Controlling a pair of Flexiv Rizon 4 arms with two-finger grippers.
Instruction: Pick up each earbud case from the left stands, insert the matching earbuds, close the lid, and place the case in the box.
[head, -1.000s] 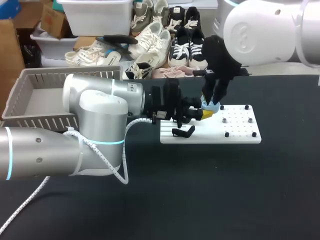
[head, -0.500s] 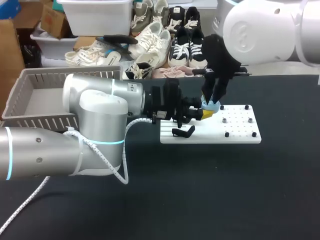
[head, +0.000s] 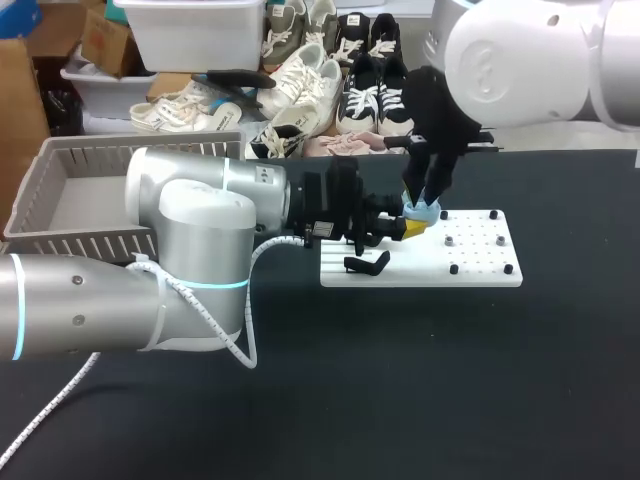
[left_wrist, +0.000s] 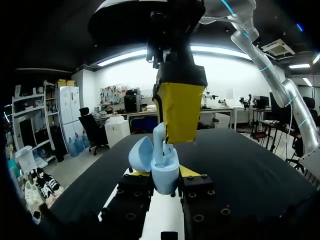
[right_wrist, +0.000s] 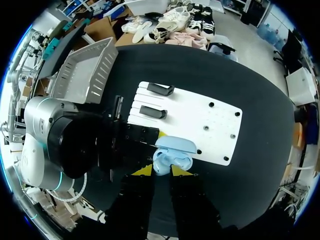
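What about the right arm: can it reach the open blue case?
Probably yes: the right hand, holding an earbud, hangs just over the blue case, lid open, gripped by the left hand; nothing lies between.

No text, number or sign can be read in any view. One small white label (head: 321, 230) sits on the wrist of the left arm (head: 190, 215), at nine o'clock from the white board (head: 480, 262). Its print is too small to read.
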